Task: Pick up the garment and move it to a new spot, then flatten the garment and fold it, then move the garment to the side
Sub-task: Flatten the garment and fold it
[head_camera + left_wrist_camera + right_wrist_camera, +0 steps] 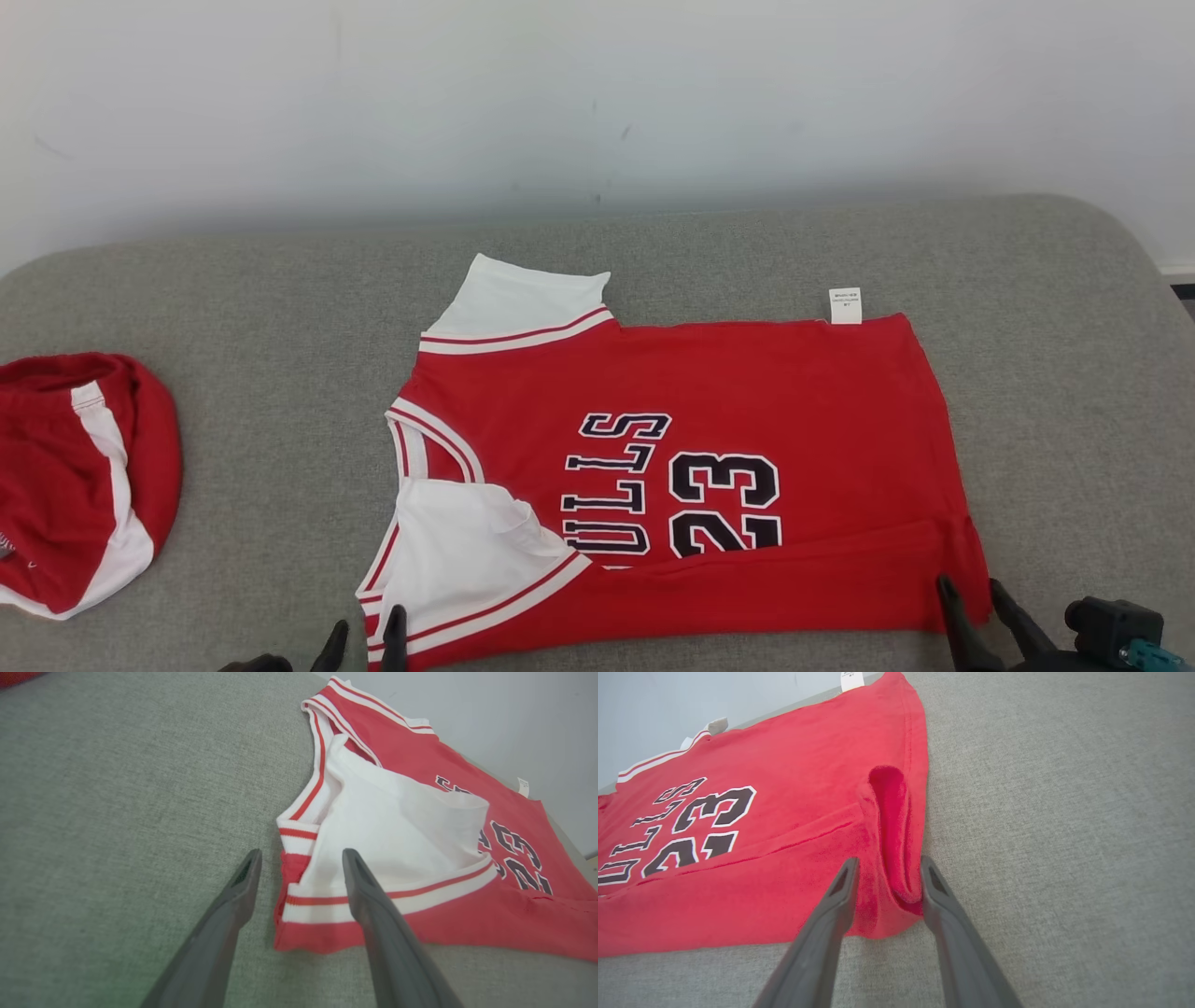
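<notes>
At the centre of the grey woven-fabric padded bench (280, 308): one red short-sleeved jersey (747, 392) with white sleeves and dark "BULLS 23" lettering. It lay sideways, collar to the robot's left and hem to its right, with the near long edge turned over onto the lettering.

Left gripper (367, 621): fingers well apart, straddling the corner of the near white sleeve (457, 551), holding nothing.

Right gripper (971, 583): fingers part open about a raised loop of hem cloth (889, 826), which lay loose between them, not pinched.

Step judged: folding, first lengthwise fold laid.

Handling note: both grippers should back off low and straight, dragging neither corner. The hem loop wanted pressing flat before the far edge came over.

Also on the bench, far left and well apart: crumpled red-and-white cloth item (84, 476).

Behind: plain pale wall (597, 93), lightly scuffed.
</notes>
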Controlling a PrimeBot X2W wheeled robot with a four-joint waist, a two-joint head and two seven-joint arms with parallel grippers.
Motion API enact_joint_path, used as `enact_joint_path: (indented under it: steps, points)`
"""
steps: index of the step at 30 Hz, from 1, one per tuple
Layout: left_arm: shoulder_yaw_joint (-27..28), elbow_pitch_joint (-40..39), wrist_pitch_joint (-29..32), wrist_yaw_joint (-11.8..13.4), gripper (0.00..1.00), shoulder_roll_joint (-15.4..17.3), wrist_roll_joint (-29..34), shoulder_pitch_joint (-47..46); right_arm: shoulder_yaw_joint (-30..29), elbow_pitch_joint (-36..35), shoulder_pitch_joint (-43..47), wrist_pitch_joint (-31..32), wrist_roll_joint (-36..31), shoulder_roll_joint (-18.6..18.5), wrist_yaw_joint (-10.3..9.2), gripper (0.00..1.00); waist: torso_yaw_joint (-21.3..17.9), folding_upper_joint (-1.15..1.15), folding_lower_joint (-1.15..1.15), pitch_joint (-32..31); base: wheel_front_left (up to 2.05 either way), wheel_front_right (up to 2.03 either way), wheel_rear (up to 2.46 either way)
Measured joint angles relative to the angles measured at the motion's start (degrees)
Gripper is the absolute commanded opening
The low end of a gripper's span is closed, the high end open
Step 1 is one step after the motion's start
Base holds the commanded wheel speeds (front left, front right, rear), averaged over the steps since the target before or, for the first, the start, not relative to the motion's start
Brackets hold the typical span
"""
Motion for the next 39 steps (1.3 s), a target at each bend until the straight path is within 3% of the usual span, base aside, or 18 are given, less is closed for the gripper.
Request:
enact_joint_path:
  steps: [6,16,23,30,35,39]
  points:
    - [3.72,-4.5,-0.48,0.89,1.0,0.02,1.97,1.74,-2.89,-3.05,-0.01,-1.24,-3.43,1.19,0.0,1.0,0.0,0.0,0.0,-0.67,0.0,0.0,0.0]
    - [15.38,-15.64,-0.58,2.31,1.0,-2.64,19.62,6.84,-6.68,-8.01,0.32,-3.94,-10.59,4.54,0.0,1.0,0.7,0.0,0.0,-1.31,0.0,0.0,0.0]
    - [23.17,-19.51,-0.63,-0.74,1.0,-6.64,28.22,9.76,-10.8,-13.11,3.0,-4.45,-15.19,9.0,0.0,1.0,1.11,0.0,0.0,-1.94,0.0,0.0,0.0]
    - [26.14,-19.9,-0.64,-2.86,1.0,-8.91,32.65,10.37,-13.05,-16.64,5.26,-4.57,-18.44,11.67,0.0,1.0,0.43,0.0,0.0,-1.42,0.0,0.0,0.0]
    - [27.18,-17.15,-0.64,-4.79,1.0,-7.61,33.76,4.89,-13.79,-17.34,3.43,-4.56,-19.4,12.09,0.0,1.0,-1.09,0.0,0.01,-0.08,0.0,0.0,0.0]
    - [25.79,-13.44,-0.64,-5.75,1.0,-4.56,34.0,-1.77,-13.12,-17.14,-0.25,-4.57,-19.94,12.24,0.0,1.0,-2.6,0.0,0.01,1.62,0.0,0.0,0.0]
